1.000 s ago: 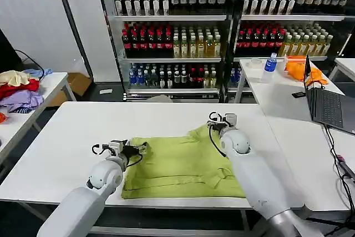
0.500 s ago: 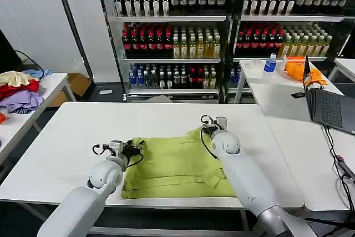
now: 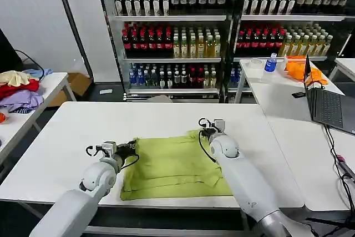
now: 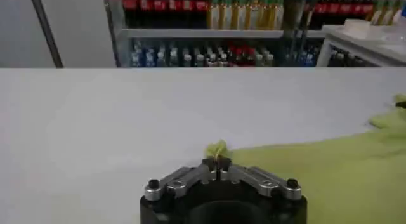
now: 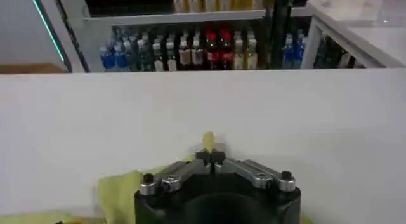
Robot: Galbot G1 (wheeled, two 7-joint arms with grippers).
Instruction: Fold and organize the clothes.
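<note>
The right arm (image 3: 244, 181) covers the T-shirt's (image 3: 166, 165) right-hand edge.

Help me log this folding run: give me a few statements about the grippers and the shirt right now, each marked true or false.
1. The left gripper has its jaws shut on a corner of the lime T-shirt. True.
2. The right gripper hangs open above the shirt. False: its jaws are shut on a bit of the shirt's fabric.
3. The T-shirt lies on the white table. True.
4. The T-shirt sits on the garment pile. False: that pile is on a separate table at the robot's left.
5. A laptop stands open on the table at the robot's right. True.
</note>
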